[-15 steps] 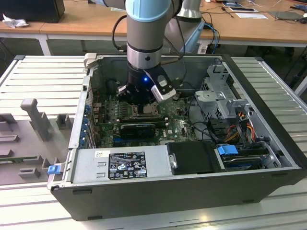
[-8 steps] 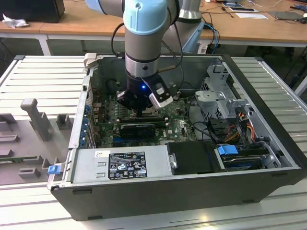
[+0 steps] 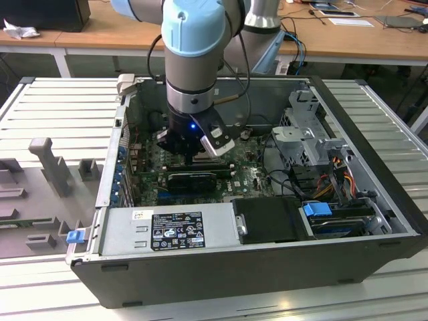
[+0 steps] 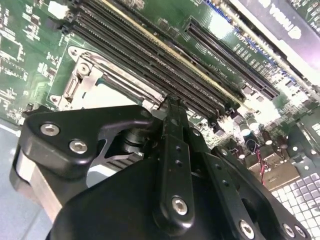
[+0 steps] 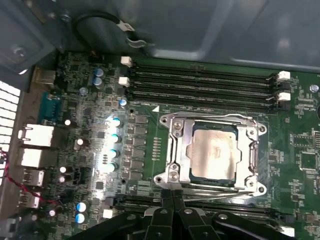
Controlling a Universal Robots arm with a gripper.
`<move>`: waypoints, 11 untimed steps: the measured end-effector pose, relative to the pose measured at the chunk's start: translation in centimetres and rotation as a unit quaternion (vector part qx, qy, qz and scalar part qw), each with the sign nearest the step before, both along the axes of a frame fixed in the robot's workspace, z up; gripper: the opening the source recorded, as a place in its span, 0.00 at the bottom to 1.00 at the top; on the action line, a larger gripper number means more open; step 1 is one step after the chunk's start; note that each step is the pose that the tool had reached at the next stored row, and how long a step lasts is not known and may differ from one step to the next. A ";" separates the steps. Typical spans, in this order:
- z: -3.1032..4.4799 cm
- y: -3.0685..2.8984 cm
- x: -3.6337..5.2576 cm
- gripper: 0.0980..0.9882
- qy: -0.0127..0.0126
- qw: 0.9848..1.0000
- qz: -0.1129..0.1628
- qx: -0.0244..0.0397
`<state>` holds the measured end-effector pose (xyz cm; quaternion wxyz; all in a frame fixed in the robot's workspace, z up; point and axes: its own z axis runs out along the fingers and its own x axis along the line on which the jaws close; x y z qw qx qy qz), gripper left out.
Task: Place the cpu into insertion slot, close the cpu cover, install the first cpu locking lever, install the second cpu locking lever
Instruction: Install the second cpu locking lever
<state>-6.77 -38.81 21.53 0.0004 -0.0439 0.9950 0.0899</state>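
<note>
In the first wrist view the cpu (image 5: 212,157) lies flat in the insertion slot (image 5: 260,186), its pale metal top showing through the window of the cpu cover (image 5: 176,145). The cover lies down over it. A thin metal locking lever (image 5: 215,187) runs along the socket edge nearest my gripper (image 5: 173,192). The black fingers (image 5: 167,210) are pressed together, their tips right at one end of that lever. I cannot tell whether they touch it. In the second wrist view my gripper (image 4: 172,102) points at the board beside the socket's corner (image 4: 80,75). In the exterior view my gripper (image 3: 194,155) reaches down into the open computer case.
Long black memory slots (image 5: 200,82) run beside the socket on its far side, with the grey case wall (image 5: 200,25) beyond. A black card (image 3: 192,178), the power supply (image 3: 167,227) and a drive cage (image 3: 307,134) with cables crowd the case around the arm.
</note>
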 end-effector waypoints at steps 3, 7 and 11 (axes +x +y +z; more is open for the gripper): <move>-0.33 -0.32 -0.04 0.01 0.000 1.000 0.000 0.008; -0.66 -1.08 -0.13 0.01 0.000 1.000 0.000 0.025; -0.93 -1.46 -0.34 0.01 0.000 0.999 0.000 0.041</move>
